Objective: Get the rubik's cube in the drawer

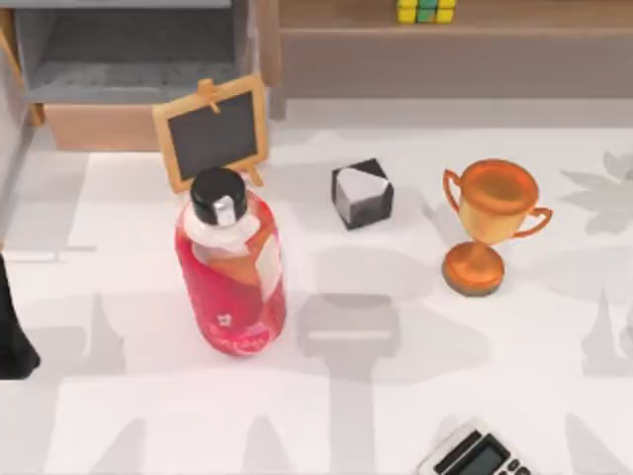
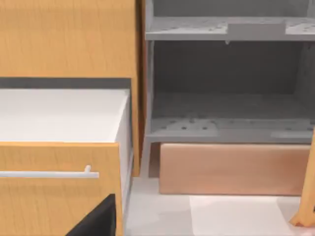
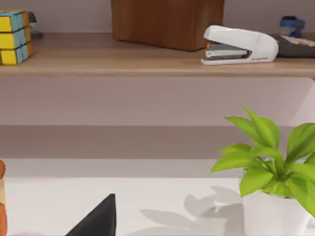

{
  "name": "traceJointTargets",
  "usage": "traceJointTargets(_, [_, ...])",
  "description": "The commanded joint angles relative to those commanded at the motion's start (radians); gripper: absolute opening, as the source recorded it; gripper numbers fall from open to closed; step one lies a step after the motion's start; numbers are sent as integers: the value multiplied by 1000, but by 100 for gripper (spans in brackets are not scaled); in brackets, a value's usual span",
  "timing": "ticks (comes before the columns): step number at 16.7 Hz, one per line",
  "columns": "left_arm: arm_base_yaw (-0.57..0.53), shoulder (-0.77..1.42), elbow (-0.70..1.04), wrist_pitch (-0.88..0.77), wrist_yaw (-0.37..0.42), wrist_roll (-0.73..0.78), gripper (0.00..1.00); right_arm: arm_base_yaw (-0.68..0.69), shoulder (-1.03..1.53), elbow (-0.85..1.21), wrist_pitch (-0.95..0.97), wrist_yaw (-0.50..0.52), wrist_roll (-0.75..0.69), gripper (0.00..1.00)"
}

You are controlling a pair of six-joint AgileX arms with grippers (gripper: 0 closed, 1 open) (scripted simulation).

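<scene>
Rubik's cube (image 1: 426, 10) sits on the long brown shelf (image 1: 465, 49) at the far edge of the table, right of centre in the top view; the right wrist view shows it (image 3: 15, 37) on the same shelf board, well apart from a white stapler (image 3: 239, 45) and a brown box (image 3: 167, 23) between them; a potted green plant (image 3: 268, 157) stands on the white table below.

Open shelf unit lies at the far left in the top view, grey inside with a tan front panel (image 1: 99, 127); from the left wrist view the grey compartment (image 2: 226, 113) is seen over that panel (image 2: 231, 169), beside an orange cabinet with a pulled-out white-lined drawer and bar handle (image 2: 49, 173).

On the table: small chalkboard sign (image 1: 212, 132) just before the grey shelf unit; red bottle with black cap (image 1: 229, 262) near it; black-and-white cube (image 1: 362, 194) mid-table; bronze trophy (image 1: 490, 223) to its right; calculator (image 1: 475, 455) at the near edge.

Left arm: dark shape (image 1: 15, 327) at the left edge of the top view; its fingers, and those of the right arm, cannot be told as open or shut.
</scene>
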Motion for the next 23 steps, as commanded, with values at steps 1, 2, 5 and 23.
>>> traceJointTargets(1, [0, 0, 0, 0, 0, 0, 100, 0, 0, 0, 0, 0, 0, 100])
traceJointTargets(2, [0, 0, 0, 0, 0, 0, 100, 0, 0, 0, 0, 0, 0, 100])
traceJointTargets(5, [-31, 61, 57, 27, -25, 0, 100, 0, 0, 0, 0, 0, 0, 100])
traceJointTargets(23, [-661, 1908, 1340, 593, -619, 21, 100, 0, 0, 0, 0, 0, 0, 100])
